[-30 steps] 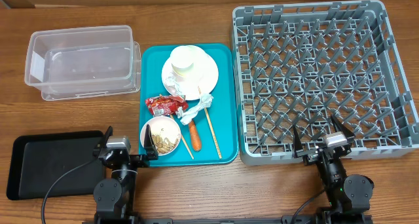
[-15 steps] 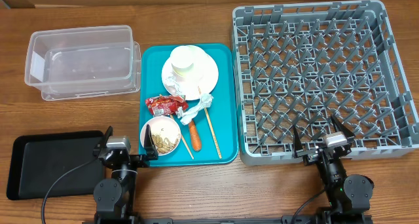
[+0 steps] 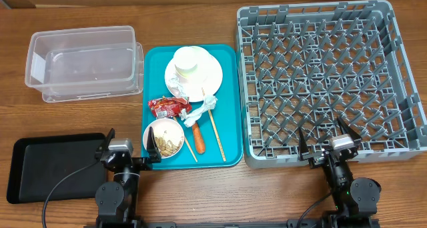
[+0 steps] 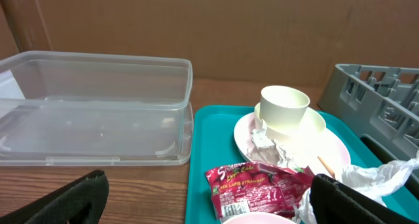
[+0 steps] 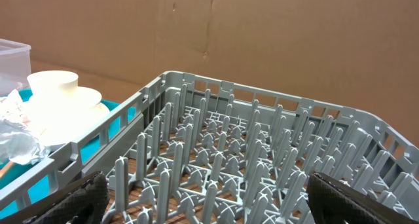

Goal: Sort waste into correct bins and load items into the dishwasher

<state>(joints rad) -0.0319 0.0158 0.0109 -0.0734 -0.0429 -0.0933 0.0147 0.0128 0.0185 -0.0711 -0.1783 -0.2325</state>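
**Both arms wait with jaws spread, nothing held**

At the near edge of the brown wooden table (image 3: 233, 188), the left gripper (image 3: 129, 148) and right gripper (image 3: 325, 143) stand released, jaws wide and empty. A shallow black rectangular tray (image 3: 47, 165) lies just left of the left gripper. Ahead of it, a flat teal serving tray (image 3: 230, 108) carries a small white bowl (image 3: 163, 136) of beige food scraps, a small orange carrot (image 3: 198, 139) and two thin wooden chopsticks (image 3: 215, 131). Farther on lie a red crinkled snack wrapper (image 3: 169, 107) and crumpled white paper (image 3: 203, 109). Beyond them, a small white cup (image 3: 191, 61) stands on a round white plate (image 3: 210, 71). A clear rectangular plastic tub (image 3: 83, 61) sits far left. A large grey plastic dish rack (image 3: 327, 75) fills the right side, empty.
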